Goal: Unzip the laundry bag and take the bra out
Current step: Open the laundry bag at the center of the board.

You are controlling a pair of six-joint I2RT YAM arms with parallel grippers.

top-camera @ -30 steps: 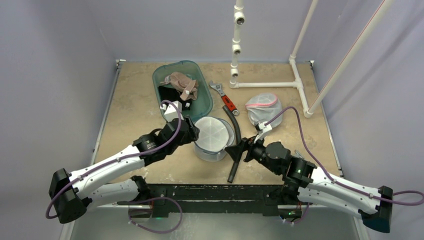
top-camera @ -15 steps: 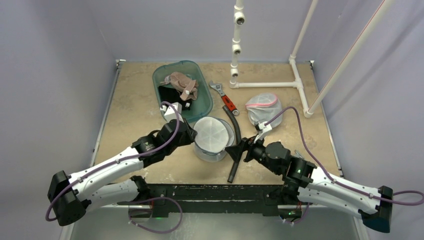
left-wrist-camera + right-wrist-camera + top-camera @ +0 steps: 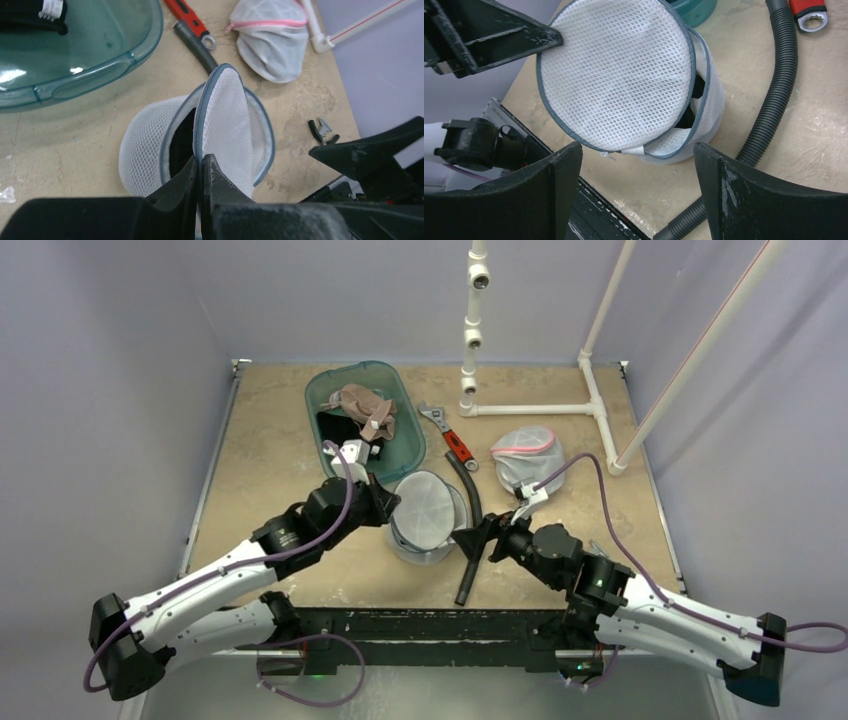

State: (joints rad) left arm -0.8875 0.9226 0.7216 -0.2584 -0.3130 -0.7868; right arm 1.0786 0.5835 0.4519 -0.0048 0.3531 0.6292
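The laundry bag (image 3: 420, 540) is a white mesh drum with grey-blue trim, standing at the table's front middle. Its round lid (image 3: 225, 120) is unzipped most of the way and tilted up on edge. My left gripper (image 3: 201, 162) is shut on the lid's trimmed rim at the bag's left side. Something black (image 3: 182, 145) shows in the gap under the lid; I cannot tell whether it is the bra. My right gripper (image 3: 636, 150) stands open just right of the bag, its fingers (image 3: 566, 165) apart with nothing held between them.
A teal bin (image 3: 408, 440) with clothes sits behind the bag. A black ribbed hose (image 3: 470, 530) lies to its right, beside a red wrench (image 3: 455, 445). A second mesh bag with a pink zipper (image 3: 525, 455) and a white pipe frame (image 3: 530, 410) stand farther right. Small pliers (image 3: 322, 131) lie nearby.
My left gripper has closed on the lid's rim. The right gripper has opened a little wider in place.
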